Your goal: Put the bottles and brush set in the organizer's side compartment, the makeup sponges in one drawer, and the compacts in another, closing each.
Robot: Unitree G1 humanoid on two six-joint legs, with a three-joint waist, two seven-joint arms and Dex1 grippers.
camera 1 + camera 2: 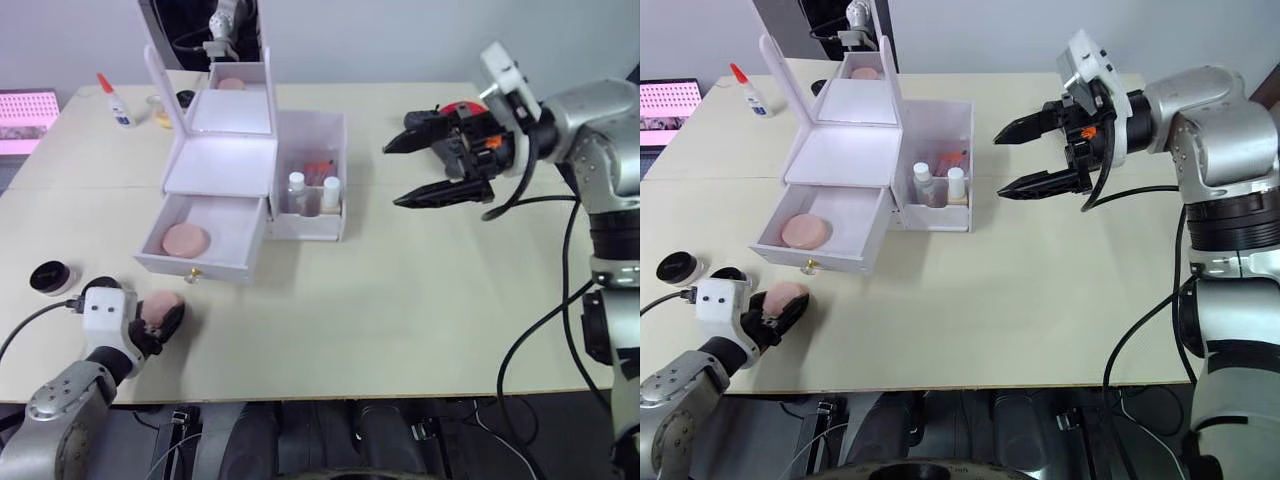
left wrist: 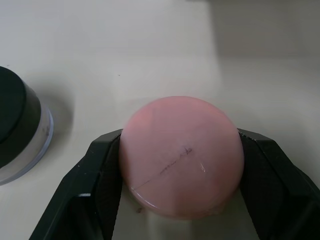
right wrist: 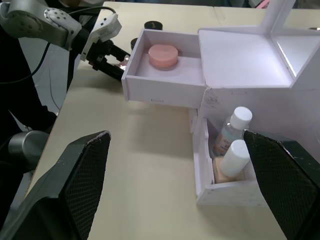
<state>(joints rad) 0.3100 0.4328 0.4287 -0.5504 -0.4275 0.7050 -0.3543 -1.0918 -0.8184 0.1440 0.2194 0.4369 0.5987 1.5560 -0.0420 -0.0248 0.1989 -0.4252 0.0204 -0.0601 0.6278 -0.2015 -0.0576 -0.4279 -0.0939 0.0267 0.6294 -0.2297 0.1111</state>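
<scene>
Sponge clamped in left claw, on table.

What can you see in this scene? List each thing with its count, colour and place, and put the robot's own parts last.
Table: one, pale wood, under everything.
Organizer: one, white, mirror upright, top drawer open, mid-table.
Side compartment: one, white, on the organizer's right.
Bottles: two, white-capped, standing in the side compartment.
Makeup sponges: two, pink; one in the open drawer, one on the table between the left hand's fingers.
Compacts: three, black; two near the table's left edge, one behind the organizer.
Glue bottle: one, white with red tip, far left corner.
Left hand: one, black fingers, closed around the sponge.
Right hand: one, black fingers, open above the table, right of the organizer.
</scene>
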